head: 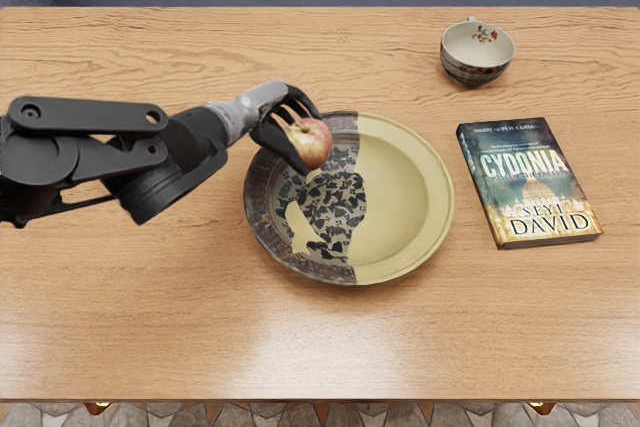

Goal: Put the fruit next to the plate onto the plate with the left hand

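Note:
A red and yellow apple (312, 141) sits inside the curled black fingers of my left hand (292, 133), over the upper left rim of the plate. The plate (410, 197) is a wide shallow dish, pale yellow on its right half and dark patterned on its left, in the middle of the wooden table. My left arm reaches in from the left edge, its dark forearm low over the table. Whether the apple touches the plate cannot be told.
A paperback book (528, 182) lies flat right of the plate. A small patterned teacup (476, 51) stands at the back right. The table's front edge runs along the bottom of the view.

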You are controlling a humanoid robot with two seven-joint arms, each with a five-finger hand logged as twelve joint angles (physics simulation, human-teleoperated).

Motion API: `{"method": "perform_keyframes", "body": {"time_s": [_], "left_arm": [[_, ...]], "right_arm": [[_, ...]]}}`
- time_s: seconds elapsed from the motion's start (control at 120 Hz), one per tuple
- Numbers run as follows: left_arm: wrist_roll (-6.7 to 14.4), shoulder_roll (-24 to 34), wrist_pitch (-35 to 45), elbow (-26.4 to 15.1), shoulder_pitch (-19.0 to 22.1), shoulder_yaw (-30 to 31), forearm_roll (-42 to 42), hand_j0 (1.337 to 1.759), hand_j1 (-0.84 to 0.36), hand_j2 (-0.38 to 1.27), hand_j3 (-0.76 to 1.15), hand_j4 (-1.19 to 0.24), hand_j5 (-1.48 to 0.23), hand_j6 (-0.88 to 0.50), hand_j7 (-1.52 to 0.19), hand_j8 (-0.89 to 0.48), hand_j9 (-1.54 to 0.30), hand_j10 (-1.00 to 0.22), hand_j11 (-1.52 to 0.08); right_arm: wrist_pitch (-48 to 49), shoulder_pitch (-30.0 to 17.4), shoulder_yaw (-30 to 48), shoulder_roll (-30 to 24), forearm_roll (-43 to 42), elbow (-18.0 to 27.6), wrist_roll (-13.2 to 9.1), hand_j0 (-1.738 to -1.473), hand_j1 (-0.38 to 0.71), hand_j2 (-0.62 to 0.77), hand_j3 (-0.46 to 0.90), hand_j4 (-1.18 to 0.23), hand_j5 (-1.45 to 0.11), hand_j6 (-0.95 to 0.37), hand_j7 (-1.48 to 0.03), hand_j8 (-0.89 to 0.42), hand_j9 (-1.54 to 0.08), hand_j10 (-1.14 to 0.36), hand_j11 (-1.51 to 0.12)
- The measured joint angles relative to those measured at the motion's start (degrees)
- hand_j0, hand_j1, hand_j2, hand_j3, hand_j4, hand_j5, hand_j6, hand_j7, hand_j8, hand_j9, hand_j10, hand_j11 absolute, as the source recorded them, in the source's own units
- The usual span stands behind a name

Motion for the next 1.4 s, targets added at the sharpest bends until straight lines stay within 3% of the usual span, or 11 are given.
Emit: {"method": "perform_keyframes", "body": {"time_s": [0.358,0.558,0.75,0.9,0.983,1.1,1.258,1.4], "left_arm": [[-0.1,-2.8,0.0,2.1,2.1,0.1,0.0,1.658,-0.26,0.53,0.00,-0.55,-0.80,-0.40,-0.77,-0.46,-0.77,-0.59,-0.77],[-0.2,-4.1,0.0,2.8,2.9,0.1,-0.1,1.658,-0.23,0.42,0.00,-0.53,-0.73,-0.41,-0.70,-0.47,-0.71,-0.54,-0.70],[-0.3,-4.9,0.0,3.0,2.7,0.2,-1.3,1.658,-0.12,0.21,0.00,-0.41,-0.55,-0.36,-0.54,-0.39,-0.54,-0.42,-0.54],[0.0,-4.7,-0.6,2.7,0.2,0.2,-1.4,1.658,-0.04,0.13,0.00,-0.33,-0.44,-0.31,-0.44,-0.32,-0.44,-0.34,-0.44],[0.0,-3.8,-1.5,2.6,-1.9,0.2,-1.4,1.658,0.06,0.09,0.00,-0.24,-0.32,-0.23,-0.32,-0.24,-0.32,-0.25,-0.32],[-0.2,1.7,-13.6,4.5,-4.0,-0.3,-1.5,1.658,0.18,0.05,0.00,-0.15,-0.19,-0.14,-0.19,-0.14,-0.19,-0.15,-0.19],[-1.5,14.5,-34.1,6.9,-4.0,-1.2,-1.6,1.658,0.26,0.03,0.00,-0.08,-0.10,-0.07,-0.10,-0.07,-0.10,-0.08,-0.10],[-2.3,22.9,-47.5,7.3,-2.0,-3.1,-1.6,1.658,0.30,0.01,0.00,-0.05,-0.06,-0.04,-0.06,-0.04,-0.06,-0.05,-0.06]], "right_arm": [[0.0,0.0,0.0,0.0,0.0,0.0,0.0,-1.658,-0.35,0.00,0.00,0.00,0.00,0.00,0.00,0.00,0.00,0.00,0.00],[0.0,0.0,0.0,0.0,0.0,0.0,0.0,-1.658,-0.35,0.00,0.00,0.00,0.00,0.00,0.00,0.00,0.00,0.00,0.00],[0.0,0.0,0.0,0.0,0.0,0.0,0.0,-1.658,-0.35,0.00,0.00,0.00,0.00,0.00,0.00,0.00,0.00,0.00,0.00],[0.0,0.0,0.0,0.0,0.0,0.0,0.0,-1.658,-0.35,0.00,0.00,0.00,0.00,0.00,0.00,0.00,0.00,0.00,0.00],[0.0,0.0,0.0,0.0,0.0,0.0,0.0,-1.658,-0.35,0.00,0.00,0.00,0.00,0.00,0.00,0.00,0.00,0.00,0.00],[0.0,0.0,0.0,0.0,0.0,0.0,0.0,-1.658,-0.35,0.00,0.00,0.00,0.00,0.00,0.00,0.00,0.00,0.00,0.00],[0.0,0.0,0.0,0.0,0.0,0.0,0.0,-1.658,-0.35,0.00,0.00,0.00,0.00,0.00,0.00,0.00,0.00,0.00,0.00],[0.0,0.0,0.0,0.0,0.0,0.0,0.0,-1.658,-0.35,0.00,0.00,0.00,0.00,0.00,0.00,0.00,0.00,0.00,0.00]]}}
